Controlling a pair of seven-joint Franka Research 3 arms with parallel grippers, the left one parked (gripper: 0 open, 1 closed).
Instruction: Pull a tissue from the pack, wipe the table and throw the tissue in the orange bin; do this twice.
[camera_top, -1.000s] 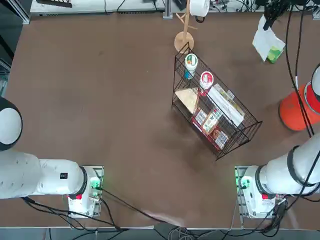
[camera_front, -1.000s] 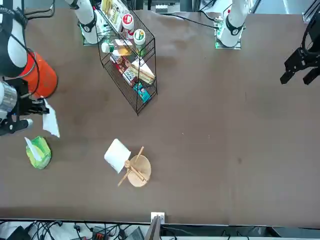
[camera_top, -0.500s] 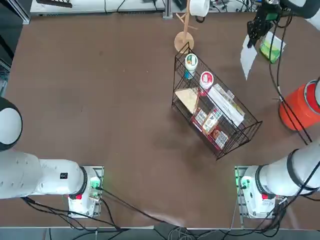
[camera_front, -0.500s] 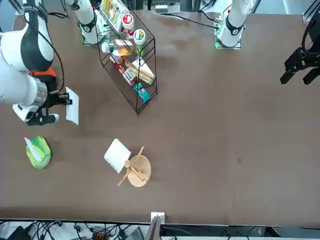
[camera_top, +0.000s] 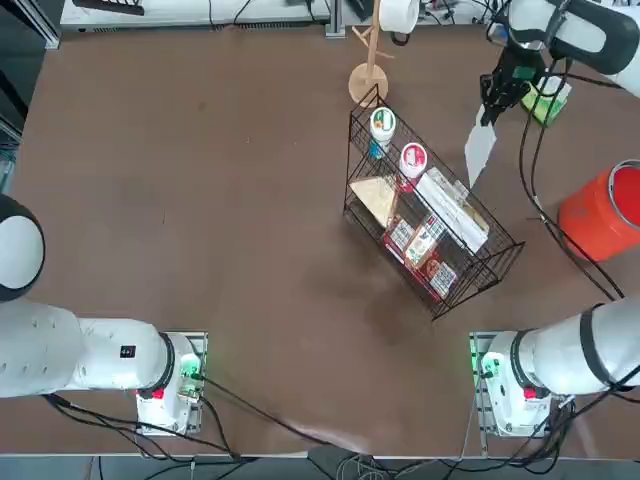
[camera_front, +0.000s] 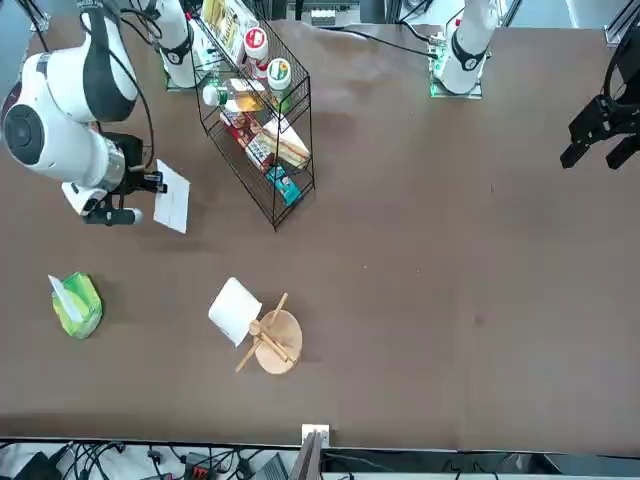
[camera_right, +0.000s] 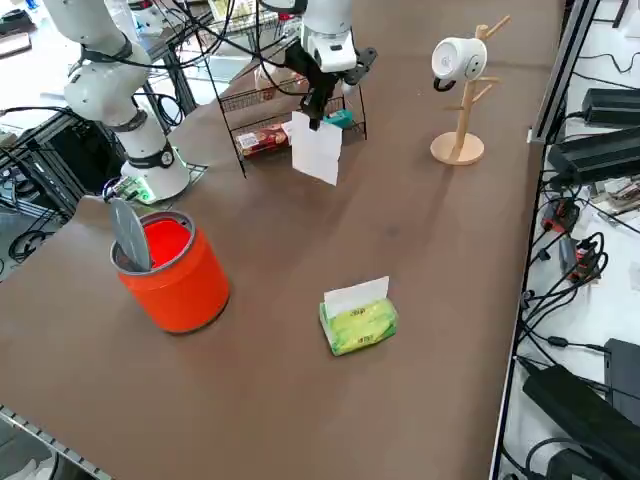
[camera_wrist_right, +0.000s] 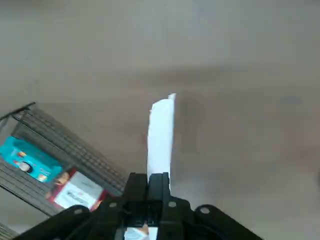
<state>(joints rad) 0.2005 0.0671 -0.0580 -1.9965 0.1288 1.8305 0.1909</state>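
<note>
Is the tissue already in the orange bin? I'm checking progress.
No, the tissue hangs from the right end effector beside the wire basket, apart from the orange bin.

White tissue (camera_right: 317, 150) hangs above the table (camera_right: 420, 260); green pack (camera_right: 359, 323) near orange bin (camera_right: 172, 268).

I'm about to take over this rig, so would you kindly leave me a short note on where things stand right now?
Right gripper: shut on a white tissue, which hangs from it above the table, between the wire basket and the pack.
Pack: on the table, apart from the gripper, with another tissue sticking up from it.
Orange bin: upright near the table edge beside the arm's base; its grey lid stands open.
Done: one tissue pulled.
Left: wipe the table with it, drop it in the bin. Which of the two rounds this is I cannot tell.
</note>
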